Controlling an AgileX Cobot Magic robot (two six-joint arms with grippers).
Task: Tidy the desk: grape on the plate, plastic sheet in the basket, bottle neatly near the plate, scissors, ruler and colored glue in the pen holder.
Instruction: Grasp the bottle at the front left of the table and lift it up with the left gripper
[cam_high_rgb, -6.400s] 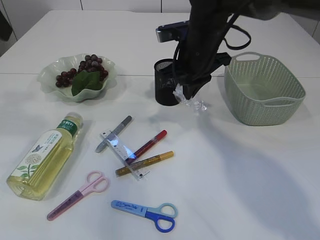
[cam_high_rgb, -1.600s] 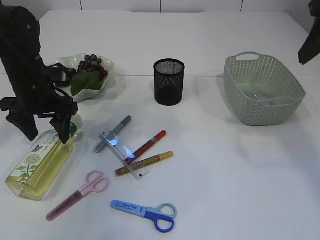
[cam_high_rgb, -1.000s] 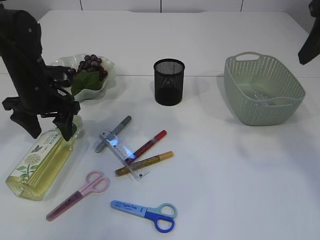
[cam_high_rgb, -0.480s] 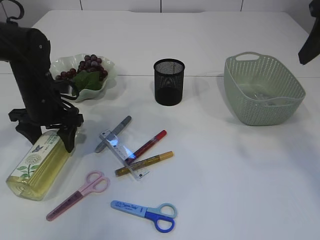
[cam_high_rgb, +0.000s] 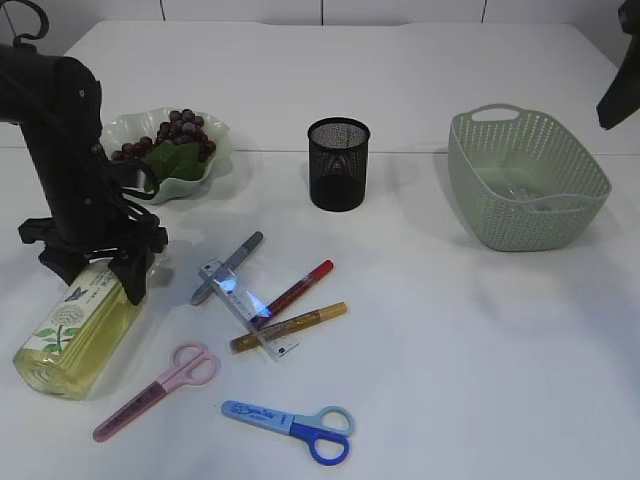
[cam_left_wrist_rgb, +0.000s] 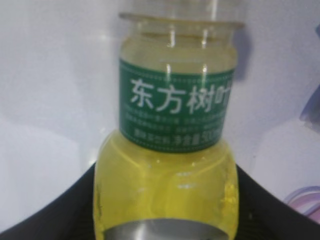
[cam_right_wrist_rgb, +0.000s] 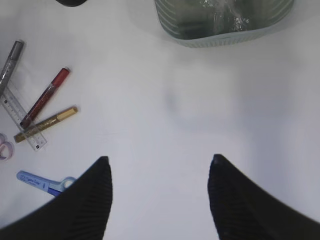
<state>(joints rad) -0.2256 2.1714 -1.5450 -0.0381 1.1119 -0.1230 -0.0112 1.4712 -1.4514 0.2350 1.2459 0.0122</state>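
The left gripper (cam_high_rgb: 97, 272) stood straddling the neck end of the bottle (cam_high_rgb: 78, 322), one finger on each side of it; in the left wrist view the dark fingers (cam_left_wrist_rgb: 45, 210) flanked the yellow body of the bottle (cam_left_wrist_rgb: 170, 165) closely, but whether they pressed it could not be told. The bottle lay on its side on the white table (cam_high_rgb: 450, 340), its long axis slanting from the gripper toward the near left corner, cap end under the gripper and base nearest the front edge. Just beyond the gripper, farther from the camera, sat the green plate (cam_high_rgb: 205, 160) with the grapes (cam_high_rgb: 180, 128). To the gripper's right lay the ruler (cam_high_rgb: 248, 305) crossed by three glue pens (cam_high_rgb: 292, 292), with pink scissors (cam_high_rgb: 155, 392) and blue scissors (cam_high_rgb: 290, 422) nearer the front edge. Little bare table remained left of the bottle. Farther right stood the mesh pen holder (cam_high_rgb: 338, 164), then a broad bare stretch of table, then the basket (cam_high_rgb: 525, 178) holding the plastic sheet (cam_right_wrist_rgb: 227, 15). The right gripper (cam_right_wrist_rgb: 160, 200) hung high at the far right with its jaws apart and nothing between them.
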